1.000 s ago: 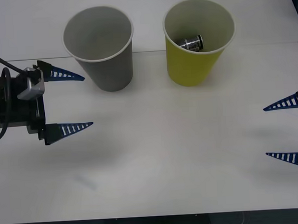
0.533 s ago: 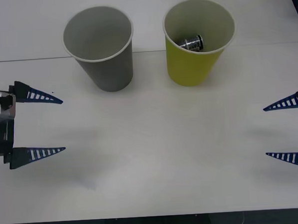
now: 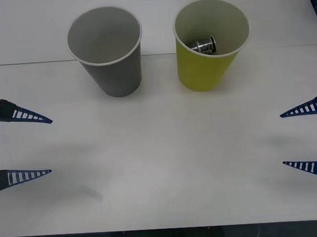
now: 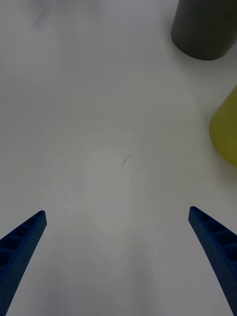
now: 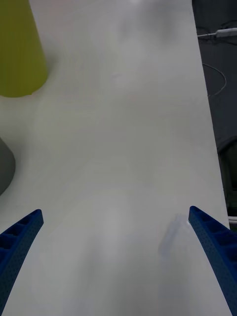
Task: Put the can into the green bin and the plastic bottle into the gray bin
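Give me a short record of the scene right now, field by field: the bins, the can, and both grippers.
green bin: upright on the table, to the robot's right of the gray bin
gray bin: upright, nothing visible inside
can: lying on its side inside the green bin
left gripper: open, empty, at the table's left edge
right gripper: open, empty, at the table's right edge
plastic bottle: cannot tell where it is

A shiny metal can [image 3: 203, 45] is gleaming inside the matt, paper-like green bin [image 3: 205, 73]; the gray bin [image 3: 116, 75] and smooth white table [image 3: 165, 150] are looking equally matt.
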`<state>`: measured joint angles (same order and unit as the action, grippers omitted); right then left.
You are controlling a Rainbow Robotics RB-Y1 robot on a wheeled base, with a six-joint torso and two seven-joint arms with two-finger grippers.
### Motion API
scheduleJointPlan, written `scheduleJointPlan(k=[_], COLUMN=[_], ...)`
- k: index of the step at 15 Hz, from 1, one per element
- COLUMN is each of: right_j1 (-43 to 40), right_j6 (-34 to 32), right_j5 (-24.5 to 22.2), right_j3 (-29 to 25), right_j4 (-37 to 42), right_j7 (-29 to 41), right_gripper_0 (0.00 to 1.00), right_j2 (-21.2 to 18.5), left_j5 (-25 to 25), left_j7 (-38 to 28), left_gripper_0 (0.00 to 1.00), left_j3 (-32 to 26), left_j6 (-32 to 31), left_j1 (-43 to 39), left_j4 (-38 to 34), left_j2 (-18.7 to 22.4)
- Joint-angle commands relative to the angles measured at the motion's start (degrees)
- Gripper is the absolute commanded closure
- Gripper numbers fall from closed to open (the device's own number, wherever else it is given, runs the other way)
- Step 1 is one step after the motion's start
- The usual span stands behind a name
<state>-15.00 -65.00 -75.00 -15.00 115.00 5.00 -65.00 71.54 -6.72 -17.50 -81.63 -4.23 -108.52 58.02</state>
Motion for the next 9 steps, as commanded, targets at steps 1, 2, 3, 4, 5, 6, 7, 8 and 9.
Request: scheduleJointPlan(k=[1, 2, 3, 4, 5, 6, 7, 8, 9], right_j1=[0.0, 0.0, 0.0, 0.0, 0.0, 0.0, 0.0, 0.0, 0.0], right_j6=[0.0, 0.0, 0.0, 0.0, 0.0, 0.0, 0.0, 0.0, 0.0], right_j5=[0.0, 0.0, 0.0, 0.0, 0.0, 0.0, 0.0, 0.0, 0.0], right_j3=[0.0, 0.0, 0.0, 0.0, 0.0, 0.0, 0.0, 0.0, 0.0], right_j4=[0.0, 0.0, 0.0, 0.0, 0.0, 0.0, 0.0, 0.0, 0.0], right_j7=[0.0, 0.0, 0.0, 0.0, 0.0, 0.0, 0.0, 0.0, 0.0], right_gripper_0=[0.0, 0.0, 0.0, 0.0, 0.0, 0.0, 0.0, 0.0, 0.0], right_j2=[0.0, 0.0, 0.0, 0.0, 0.0, 0.0, 0.0, 0.0, 0.0], left_j5=[-0.2, -0.2, -0.2, -0.1, 0.0, 0.0, 0.1, 0.4, 1.0], left_j7=[0.2, 0.3, 0.3, 0.2, 0.2, 0.3, 0.2, 0.1, 0.0], left_gripper_0=[0.0, 0.0, 0.0, 0.0, 0.0, 0.0, 0.0, 0.0, 0.0], left_j3=[0.0, 0.0, 0.0, 0.0, 0.0, 0.0, 0.0, 0.0, 0.0], left_j6=[-0.2, -0.2, -0.2, -0.2, -0.2, -0.2, -0.2, -0.2, -0.2], left_j1=[0.0, 0.0, 0.0, 0.0, 0.0, 0.0, 0.0, 0.0, 0.0], left_j4=[0.2, 0.2, 0.2, 0.2, 0.2, 0.2, 0.2, 0.2, 0.2], left_j2=[0.1, 0.1, 0.2, 0.2, 0.2, 0.2, 0.2, 0.2, 0.3])
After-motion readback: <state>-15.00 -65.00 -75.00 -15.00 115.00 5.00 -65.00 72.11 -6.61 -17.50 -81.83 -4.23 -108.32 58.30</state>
